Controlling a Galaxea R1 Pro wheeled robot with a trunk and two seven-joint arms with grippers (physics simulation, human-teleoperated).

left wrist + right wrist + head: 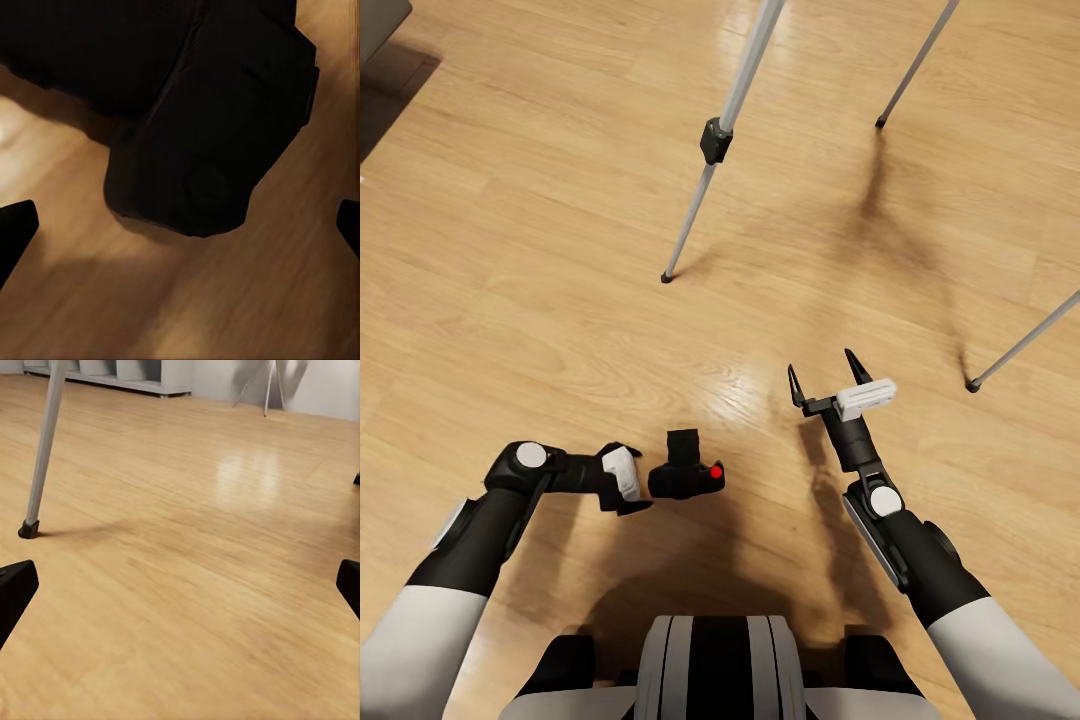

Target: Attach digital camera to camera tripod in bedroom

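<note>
We are reaching our open left gripper (643, 492) at the camera (686, 474) on the floor (510, 250), seemingly not yet gripping, the tripod (715, 140) standing at twelve o'clock, right gripper (822, 372) open, empty.

The digital camera (686, 472) lies on the light wood floor (540, 250) of the bedroom — a small black body, stubby lens pointing away from the robot, round red button at its right end. The camera tripod (722, 130) stands beyond it, well apart — silver legs, black feet, spread wide.
</note>
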